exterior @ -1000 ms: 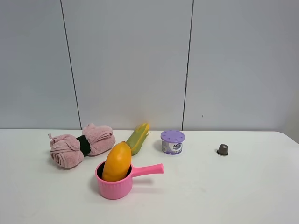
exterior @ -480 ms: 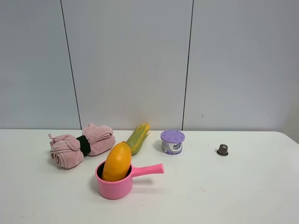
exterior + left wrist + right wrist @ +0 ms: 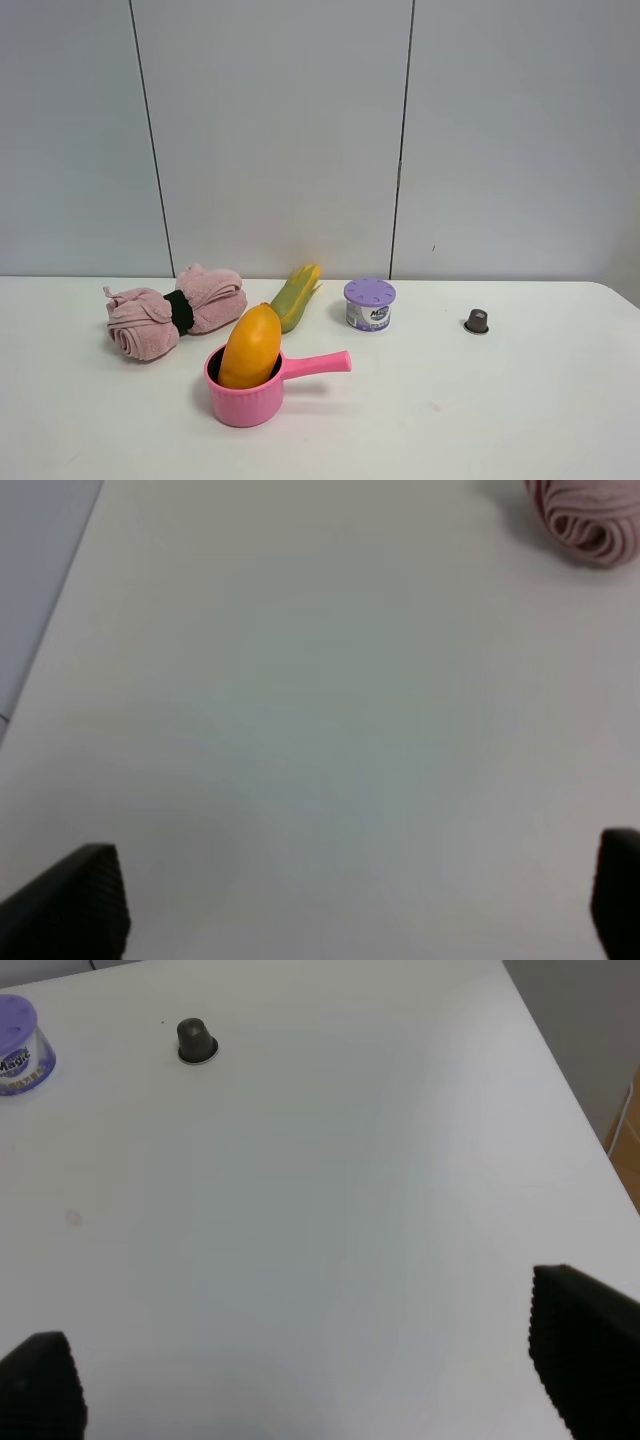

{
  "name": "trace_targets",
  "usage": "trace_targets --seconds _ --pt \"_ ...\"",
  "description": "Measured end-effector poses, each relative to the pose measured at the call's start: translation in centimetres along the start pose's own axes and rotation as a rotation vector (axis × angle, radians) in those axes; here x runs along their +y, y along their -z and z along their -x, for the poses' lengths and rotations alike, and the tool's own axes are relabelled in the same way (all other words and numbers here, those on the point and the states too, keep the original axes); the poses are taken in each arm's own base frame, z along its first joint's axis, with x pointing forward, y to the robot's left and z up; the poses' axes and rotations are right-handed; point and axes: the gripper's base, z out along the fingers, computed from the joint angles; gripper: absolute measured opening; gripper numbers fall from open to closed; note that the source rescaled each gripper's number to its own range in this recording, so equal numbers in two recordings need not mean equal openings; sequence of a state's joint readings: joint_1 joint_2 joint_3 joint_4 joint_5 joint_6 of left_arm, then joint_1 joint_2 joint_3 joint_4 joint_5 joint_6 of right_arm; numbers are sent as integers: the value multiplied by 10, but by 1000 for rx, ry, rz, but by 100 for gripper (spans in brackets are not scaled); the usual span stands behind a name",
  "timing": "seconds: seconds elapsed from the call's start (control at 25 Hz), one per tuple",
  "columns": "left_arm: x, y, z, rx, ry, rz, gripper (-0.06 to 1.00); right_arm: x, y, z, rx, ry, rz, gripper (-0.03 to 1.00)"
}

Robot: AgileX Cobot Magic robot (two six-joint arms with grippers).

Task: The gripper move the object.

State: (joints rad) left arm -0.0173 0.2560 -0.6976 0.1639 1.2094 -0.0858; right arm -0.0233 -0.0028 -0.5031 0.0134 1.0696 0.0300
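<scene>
The orange-yellow mango (image 3: 250, 346) stands tilted in a pink pot (image 3: 245, 402) with a handle pointing right, on the white table in the exterior high view. Neither arm shows in that view. In the left wrist view my left gripper (image 3: 350, 905) is open and empty over bare table, its black fingertips (image 3: 75, 905) at the picture's corners. In the right wrist view my right gripper (image 3: 310, 1385) is open and empty, black fingertips (image 3: 585, 1345) wide apart over bare table. The mango is out of both wrist views.
A rolled pink towel (image 3: 172, 310) lies left of the pot and shows in the left wrist view (image 3: 585, 515). A corn cob (image 3: 296, 293), a purple-lidded tub (image 3: 369, 304) (image 3: 18, 1045) and a small dark capsule (image 3: 476, 321) (image 3: 196, 1040) stand behind. The table's right edge (image 3: 570, 1090) is near.
</scene>
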Motion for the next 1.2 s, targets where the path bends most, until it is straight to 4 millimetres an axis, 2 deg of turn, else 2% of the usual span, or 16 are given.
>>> trace_targets --seconds 0.56,1.2 --pt "0 -4 -47 -70 12 -12 84 0 0 0 0 0 0 100" --pt "-1 0 -49 -134 23 -31 84 0 0 0 0 0 0 100"
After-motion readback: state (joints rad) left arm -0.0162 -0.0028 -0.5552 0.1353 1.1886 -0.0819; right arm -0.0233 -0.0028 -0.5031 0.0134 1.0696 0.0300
